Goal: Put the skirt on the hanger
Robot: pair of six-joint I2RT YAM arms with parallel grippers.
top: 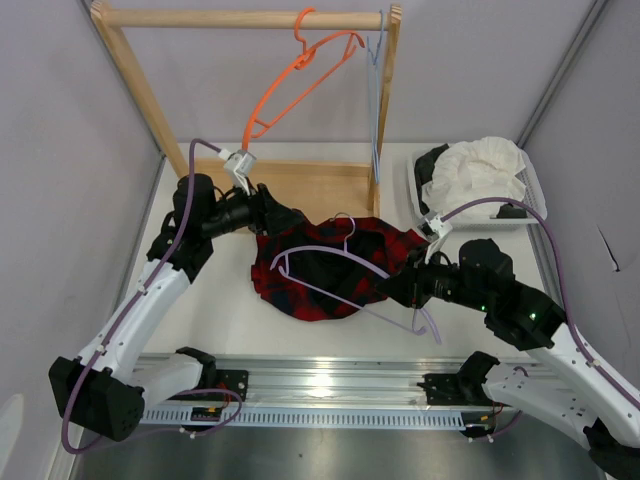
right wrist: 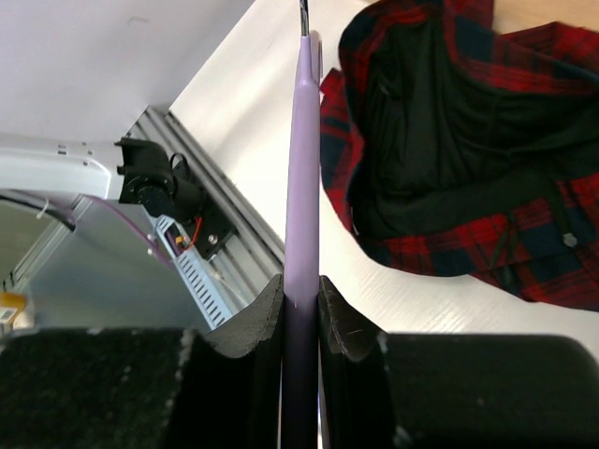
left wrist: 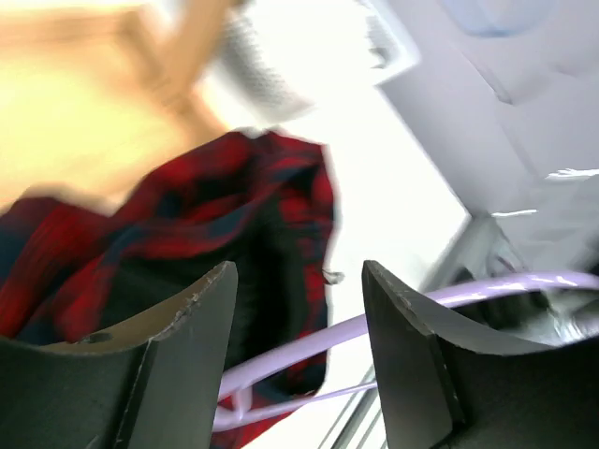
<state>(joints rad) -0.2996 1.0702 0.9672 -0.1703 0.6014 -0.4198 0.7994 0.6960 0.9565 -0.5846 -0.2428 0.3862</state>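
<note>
**Top external check: skirt [top: 300,298] on the table [top: 200,320], hanger [top: 345,292] in the right arm's grip**

I find the red and black plaid skirt lying crumpled at mid-table, just in front of the wooden rack's [top: 250,18] base and between the two arms. The lavender hanger is held in the air above it, hook toward the rack, with one end running toward the right gripper [top: 405,290].

On the right wrist camera, I see that gripper's fingers [right wrist: 257,313] clamped together on the hanger's thin bar.

The left gripper [top: 290,222] sits at the skirt's upper left edge. Its wrist camera shows the jaws standing apart with nothing between them, the plaid and the lavender bar beyond.

An orange hanger [top: 300,85] and a pale blue hanger [top: 375,100] hang on the rack.
</note>
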